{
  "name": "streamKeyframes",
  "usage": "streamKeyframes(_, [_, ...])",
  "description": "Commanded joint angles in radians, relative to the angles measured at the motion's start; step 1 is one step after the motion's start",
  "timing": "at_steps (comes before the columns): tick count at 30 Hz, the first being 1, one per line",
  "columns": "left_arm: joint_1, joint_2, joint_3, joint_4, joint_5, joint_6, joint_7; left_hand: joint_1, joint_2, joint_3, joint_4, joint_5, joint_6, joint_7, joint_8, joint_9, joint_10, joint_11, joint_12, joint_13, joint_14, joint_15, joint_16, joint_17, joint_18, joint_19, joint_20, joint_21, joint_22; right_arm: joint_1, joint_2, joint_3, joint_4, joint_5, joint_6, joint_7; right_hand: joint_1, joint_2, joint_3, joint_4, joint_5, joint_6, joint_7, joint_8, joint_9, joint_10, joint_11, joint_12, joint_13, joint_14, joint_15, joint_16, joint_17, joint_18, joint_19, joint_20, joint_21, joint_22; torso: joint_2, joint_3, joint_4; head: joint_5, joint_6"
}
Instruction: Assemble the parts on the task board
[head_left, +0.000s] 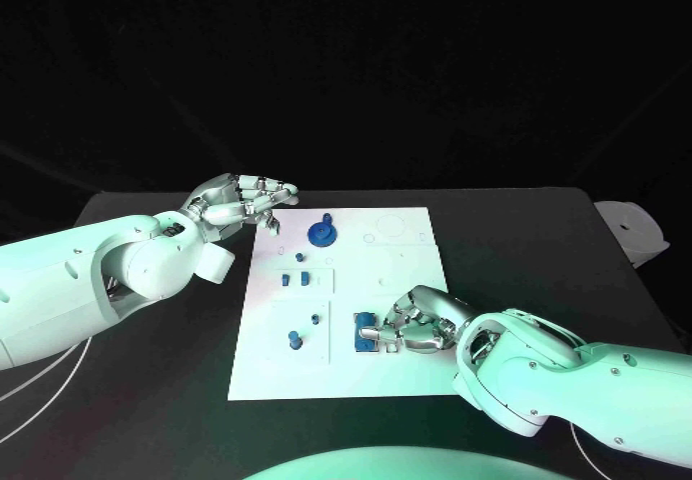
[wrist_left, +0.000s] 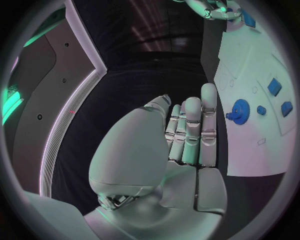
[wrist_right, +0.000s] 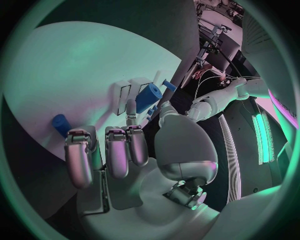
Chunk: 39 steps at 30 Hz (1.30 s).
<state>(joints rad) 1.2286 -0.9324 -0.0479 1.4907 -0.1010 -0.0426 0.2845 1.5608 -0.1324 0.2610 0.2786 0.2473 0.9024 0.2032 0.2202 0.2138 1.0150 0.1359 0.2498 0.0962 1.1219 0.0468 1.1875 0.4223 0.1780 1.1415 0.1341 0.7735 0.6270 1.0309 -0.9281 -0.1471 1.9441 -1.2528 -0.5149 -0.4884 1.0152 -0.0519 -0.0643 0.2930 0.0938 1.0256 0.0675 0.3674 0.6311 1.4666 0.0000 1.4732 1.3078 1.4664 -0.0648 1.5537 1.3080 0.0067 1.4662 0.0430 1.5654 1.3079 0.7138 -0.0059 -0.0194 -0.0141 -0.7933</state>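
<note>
The white task board (head_left: 378, 270) lies mid-table. On it are a blue gear (head_left: 323, 235), a small peg (head_left: 302, 257), two small blocks (head_left: 296, 279) and two small round pieces (head_left: 297, 340). My left hand (head_left: 242, 203) hovers off the board's far left corner, holding nothing; in the left wrist view its fingers (wrist_left: 190, 132) lie straight beside the gear (wrist_left: 240, 107). My right hand (head_left: 414, 322) is over the board's near right part. Its thumb and a finger pinch a blue cylinder (head_left: 366, 335), also seen as the blue cylinder (wrist_right: 149, 95) in the right wrist view.
A white object (head_left: 635, 230) sits at the black table's (head_left: 534, 250) right edge. The board's far right area (head_left: 397, 230) carries only faint round outlines. Another small blue piece (wrist_right: 60, 124) lies on the board beside my right hand's fingers.
</note>
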Motion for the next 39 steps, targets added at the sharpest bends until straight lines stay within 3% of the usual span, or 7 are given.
streamKeyframes(1, [0.000, 0.000, 0.001, 0.003, -0.001, 0.016, 0.004, 0.003, -0.011, 0.008, 0.001, -0.003, -0.006, 0.001, 0.003, -0.001, -0.005, -0.002, 0.004, 0.001, -0.006, 0.003, -0.001, -0.002, 0.006, -0.004, -0.001, -0.005, -0.001, 0.000, -0.007, 0.000, 0.009, -0.034, -0.013, 0.027, 0.107, 0.011, -0.001, -0.008, 0.091, -0.003, -0.004, 0.009, 0.006, 0.057, -0.010, -0.002, 0.201, 0.096, -0.008, 0.004, 0.221, -0.007, 0.105, -0.008, 0.005, 0.263, 0.000, 0.0009, 0.0000, 0.000, 0.001])
streamKeyframes(3, [0.000, 0.000, 0.001, 0.002, -0.001, 0.015, 0.004, 0.003, -0.011, 0.008, 0.001, -0.003, -0.006, 0.001, 0.003, -0.001, -0.005, -0.002, 0.004, 0.001, -0.006, 0.003, -0.001, -0.002, 0.006, -0.004, -0.001, -0.005, -0.001, 0.000, -0.012, 0.000, 0.016, -0.036, -0.011, 0.041, 0.171, 0.008, -0.002, -0.007, 0.115, -0.003, -0.006, 0.012, 0.007, 0.058, -0.012, -0.002, 0.202, 0.097, -0.010, 0.005, 0.224, -0.007, 0.105, -0.010, 0.005, 0.263, -0.001, 0.0013, -0.0004, 0.001, 0.001])
streamKeyframes(11, [0.000, 0.001, 0.001, 0.002, -0.001, 0.017, 0.003, 0.003, -0.011, 0.008, 0.001, -0.003, -0.006, 0.001, 0.003, -0.001, -0.005, -0.002, 0.004, 0.001, -0.006, 0.003, -0.001, -0.002, 0.006, -0.004, -0.001, -0.005, -0.001, -0.001, -0.017, 0.000, 0.029, -0.041, -0.002, 0.065, 0.229, 0.004, -0.012, -0.006, 0.095, 0.016, -0.014, 0.028, 0.016, 0.064, -0.018, 0.008, 0.208, 0.099, -0.014, 0.007, 0.233, -0.007, 0.105, -0.013, 0.005, 0.263, 0.000, 0.0013, -0.0008, 0.001, 0.002])
streamKeyframes(28, [0.000, 0.000, 0.001, 0.001, -0.001, 0.017, 0.001, 0.003, -0.011, 0.008, 0.001, -0.003, -0.006, 0.001, 0.003, -0.001, -0.005, -0.002, 0.004, 0.001, -0.006, 0.003, -0.001, -0.002, 0.006, -0.004, -0.001, -0.005, -0.001, -0.001, -0.004, 0.000, 0.012, -0.024, 0.021, 0.052, 0.259, 0.010, -0.019, -0.007, 0.110, 0.024, -0.022, 0.043, 0.025, 0.066, -0.026, 0.012, 0.211, 0.099, -0.020, 0.008, 0.236, -0.007, 0.105, -0.018, 0.005, 0.263, 0.000, -0.0009, 0.0002, 0.000, -0.003])
streamKeyframes(32, [0.000, 0.000, 0.001, 0.001, -0.001, 0.018, 0.000, 0.003, -0.011, 0.008, 0.001, -0.003, -0.006, 0.001, 0.003, -0.001, -0.005, -0.002, 0.004, 0.001, -0.006, 0.003, -0.001, -0.002, 0.006, -0.004, -0.001, -0.005, -0.001, -0.001, -0.004, 0.000, 0.014, -0.032, 0.020, 0.055, 0.315, 0.007, -0.017, -0.008, 0.086, 0.021, -0.026, 0.049, 0.029, 0.066, -0.030, 0.011, 0.211, 0.099, -0.024, 0.008, 0.236, -0.007, 0.105, -0.023, 0.005, 0.263, 0.000, -0.0002, -0.0002, 0.000, -0.003])
streamKeyframes(39, [0.000, -0.001, 0.001, 0.001, -0.001, 0.019, -0.001, 0.003, -0.011, 0.008, 0.001, -0.003, -0.006, 0.001, 0.003, -0.001, -0.005, -0.002, 0.004, 0.001, -0.006, 0.003, -0.001, -0.002, 0.006, -0.004, -0.001, -0.005, -0.001, -0.001, -0.007, 0.000, 0.016, -0.052, 0.001, 0.057, 0.324, 0.011, -0.015, -0.006, 0.079, 0.023, -0.027, 0.051, 0.030, 0.067, -0.030, 0.013, 0.213, 0.099, -0.025, 0.009, 0.237, -0.007, 0.105, -0.023, 0.005, 0.263, 0.000, 0.0006, -0.0004, 0.001, -0.002])
